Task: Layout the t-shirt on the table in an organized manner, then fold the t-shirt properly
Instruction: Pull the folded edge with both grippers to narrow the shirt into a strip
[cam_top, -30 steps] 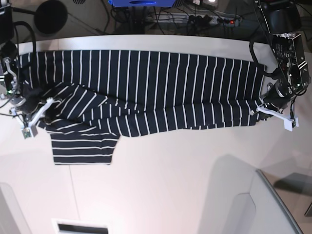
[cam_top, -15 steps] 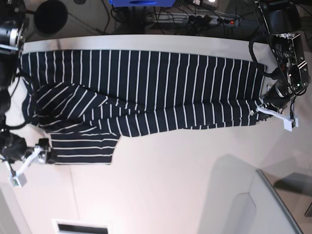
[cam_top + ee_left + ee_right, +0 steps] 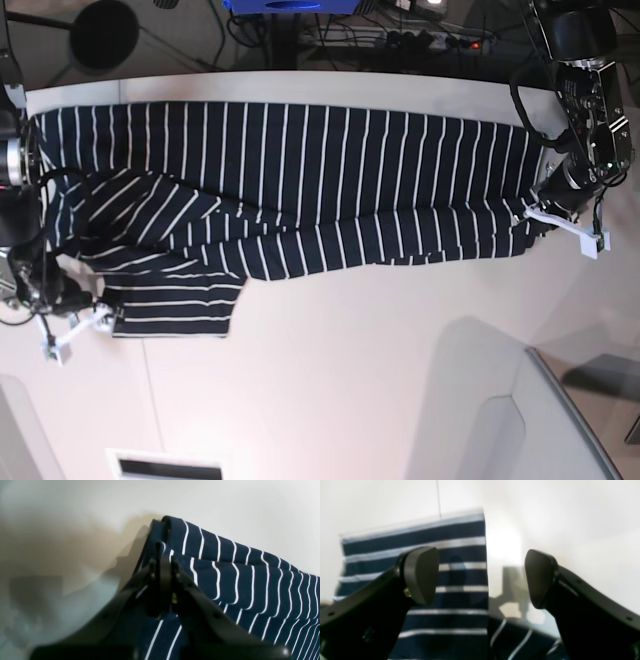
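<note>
Left gripper [image 3: 162, 562] clamped tight on a folded edge of the striped t-shirt [image 3: 300, 180], at the garment's end. Right gripper [image 3: 481, 577] spread wide, gripping nothing, poised over the sleeve hem. T-shirt spread lengthwise along the white table [image 3: 350, 380], near its far edge.

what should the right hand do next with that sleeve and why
Probably lower and close on the sleeve's edge. The right hand hangs open over the t-shirt, one finger above the striped sleeve, the other above bare table. The left hand is shut on the hem at the other end, so the sleeve is what lies unfolded.
</note>
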`<state>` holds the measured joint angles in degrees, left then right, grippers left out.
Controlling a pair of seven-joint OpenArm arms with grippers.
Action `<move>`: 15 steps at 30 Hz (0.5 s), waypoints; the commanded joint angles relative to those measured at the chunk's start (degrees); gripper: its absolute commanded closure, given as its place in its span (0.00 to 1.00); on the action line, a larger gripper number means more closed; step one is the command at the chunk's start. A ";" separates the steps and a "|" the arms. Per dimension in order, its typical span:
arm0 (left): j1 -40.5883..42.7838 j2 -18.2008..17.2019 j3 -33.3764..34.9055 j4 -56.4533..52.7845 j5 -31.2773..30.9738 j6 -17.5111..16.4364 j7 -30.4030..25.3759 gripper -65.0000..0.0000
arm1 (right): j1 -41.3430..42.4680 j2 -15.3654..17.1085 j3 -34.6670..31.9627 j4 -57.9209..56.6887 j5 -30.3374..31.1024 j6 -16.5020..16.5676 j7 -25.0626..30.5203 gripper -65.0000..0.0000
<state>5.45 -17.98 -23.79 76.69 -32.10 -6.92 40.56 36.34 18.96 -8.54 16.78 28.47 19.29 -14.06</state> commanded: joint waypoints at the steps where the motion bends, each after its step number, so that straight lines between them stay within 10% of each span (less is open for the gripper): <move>1: -0.13 -1.06 -0.43 1.16 -0.47 -0.16 -1.13 1.00 | 1.33 0.86 -0.04 0.59 0.50 0.10 1.10 0.21; 15: 0.04 -1.06 -0.52 1.16 -0.47 -0.16 -1.13 1.00 | -0.51 -2.48 -3.55 0.50 0.50 0.10 1.10 0.32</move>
<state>5.89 -18.11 -23.81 76.77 -32.03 -6.92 40.53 34.54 15.88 -11.97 16.75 28.47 19.03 -12.64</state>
